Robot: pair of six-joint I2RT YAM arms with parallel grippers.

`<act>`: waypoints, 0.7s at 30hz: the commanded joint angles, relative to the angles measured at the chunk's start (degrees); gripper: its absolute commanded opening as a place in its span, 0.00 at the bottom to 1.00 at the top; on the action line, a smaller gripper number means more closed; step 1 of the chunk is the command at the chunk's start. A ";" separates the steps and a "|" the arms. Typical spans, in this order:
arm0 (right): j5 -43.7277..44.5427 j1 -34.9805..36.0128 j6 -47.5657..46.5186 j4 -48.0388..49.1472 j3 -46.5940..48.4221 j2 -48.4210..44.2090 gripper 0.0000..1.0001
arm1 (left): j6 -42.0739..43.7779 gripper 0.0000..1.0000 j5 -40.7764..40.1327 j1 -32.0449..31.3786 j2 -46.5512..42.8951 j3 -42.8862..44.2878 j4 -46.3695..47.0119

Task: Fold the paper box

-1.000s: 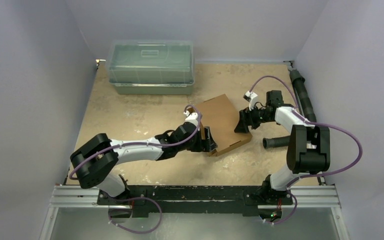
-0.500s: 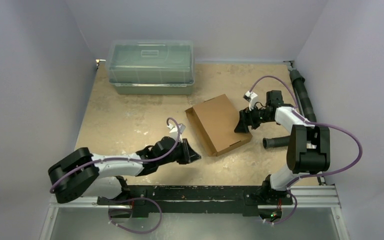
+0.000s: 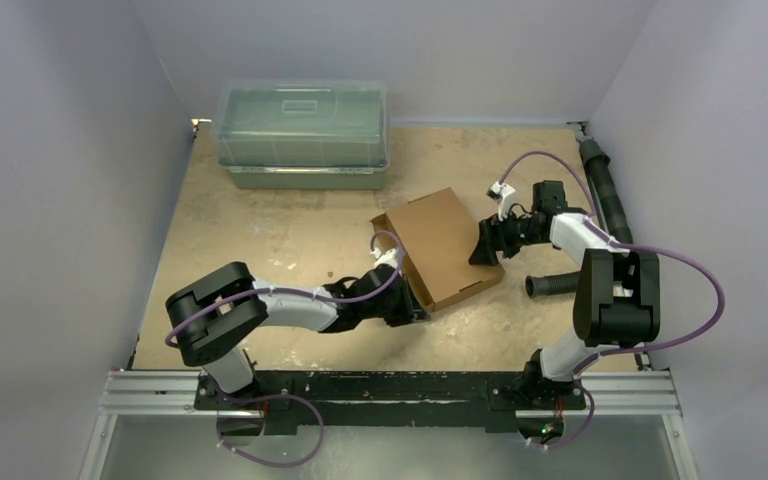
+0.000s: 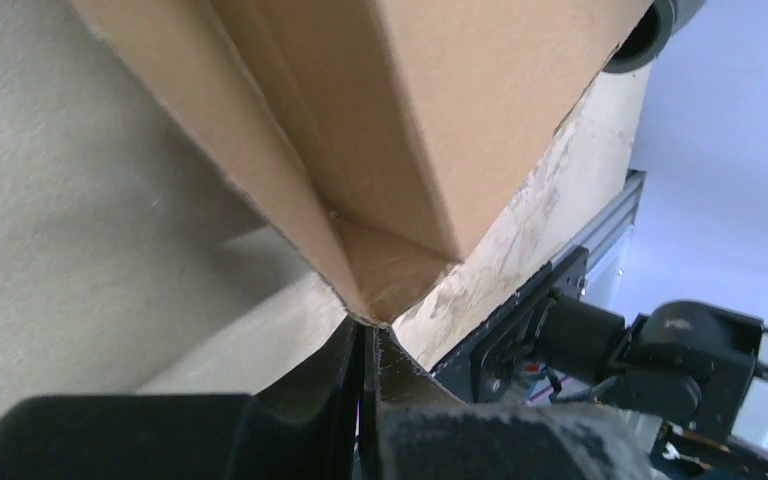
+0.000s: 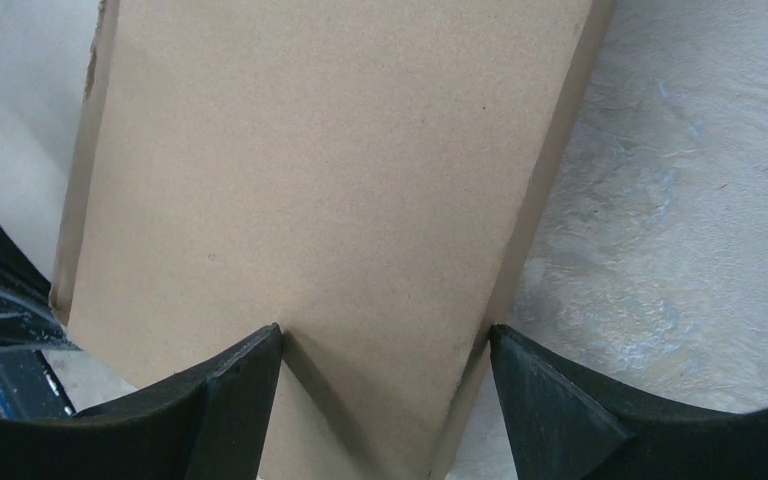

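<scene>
The paper box lies on the desk, to the near right of the plastic bin. Its side flap, on the side turned toward the bin, splays outward. It looks like light, stiff corrugated card: it should slide rather than bend when nudged, and its creases will likely spring back. The flap is probably best pushed along its free edge, close to a corner, while the opposite side is braced.

The left end effector has its fingers pressed fully together, tips against the box corner that points away from the bin. Whether any card is nipped between them cannot be told. The right end effector stands wide, straddling the box edge farthest from the bin.

A second ago the left end effector was spread against the flap. Half a second ago it had drawn well back, narrowing, leaving the flap splayed. Now it is back at the corner. The right one has not moved.
</scene>
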 commanded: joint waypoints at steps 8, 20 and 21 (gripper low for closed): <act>0.92 0.68 -0.94 -1.47 0.62 0.78 0.78 | 9.20 0.00 -9.97 -0.30 6.75 22.45 -25.32; 1.43 0.68 -0.98 -1.45 0.69 0.79 0.78 | 24.35 0.13 -1.17 -0.18 -0.58 16.73 -16.88; 1.45 0.68 -0.90 -1.42 0.71 0.83 0.78 | 24.71 0.16 -0.98 -0.10 -2.44 14.93 -16.66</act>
